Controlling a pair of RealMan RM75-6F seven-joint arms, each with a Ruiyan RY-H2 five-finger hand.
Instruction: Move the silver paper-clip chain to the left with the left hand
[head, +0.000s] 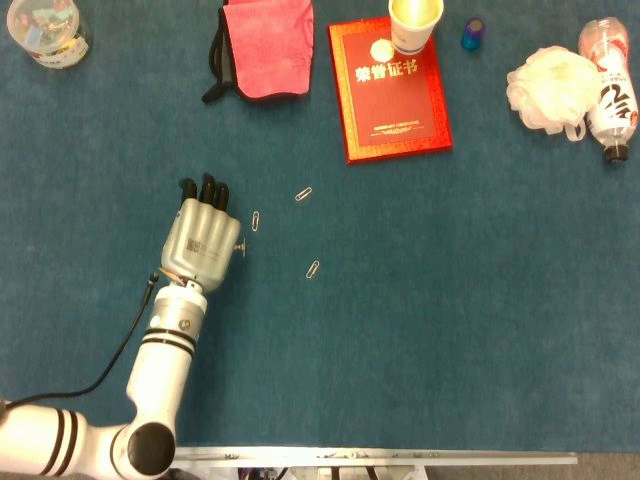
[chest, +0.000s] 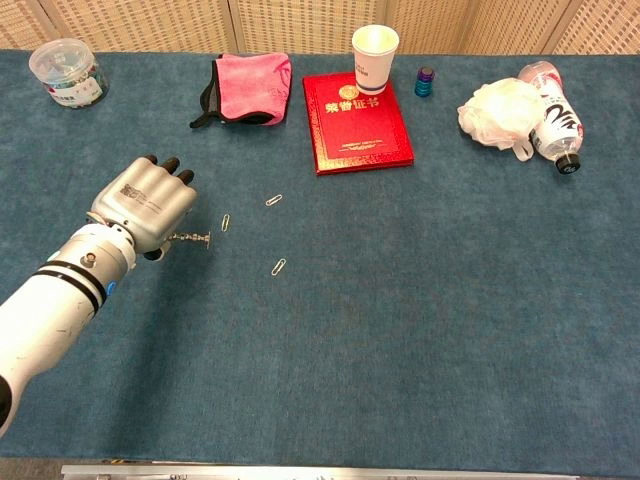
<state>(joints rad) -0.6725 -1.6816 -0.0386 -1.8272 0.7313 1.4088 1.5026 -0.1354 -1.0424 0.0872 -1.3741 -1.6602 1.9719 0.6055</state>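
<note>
**Left hand holds a short paper-clip chain over a blue table**

Head view looks straight down on a blue cloth table (head: 450, 300). The left hand (head: 201, 240) sits left of centre, knuckles up, fingers curled inward. A silver paper-clip chain (chest: 190, 239) sticks out from under its thumb side, pinched in the grip; from the chest camera the chain extends sideways toward the right. Only a small glint of it (head: 239, 246) shows from above.

Three loose paper clips lie just right of the hand: one (head: 257, 221) very near the fingers, one (head: 304, 194) farther up, one (head: 313, 269) lower right.

Along the far edge sit a clear plastic jar (head: 45, 30), a pink cloth (head: 265, 48), a red certificate book (head: 393, 90) with a paper cup (head: 415, 22) on its top corner, a small blue bottle (head: 473, 34), a white mesh puff (head: 547, 88) and a plastic bottle (head: 611, 88) lying on its side.
</note>
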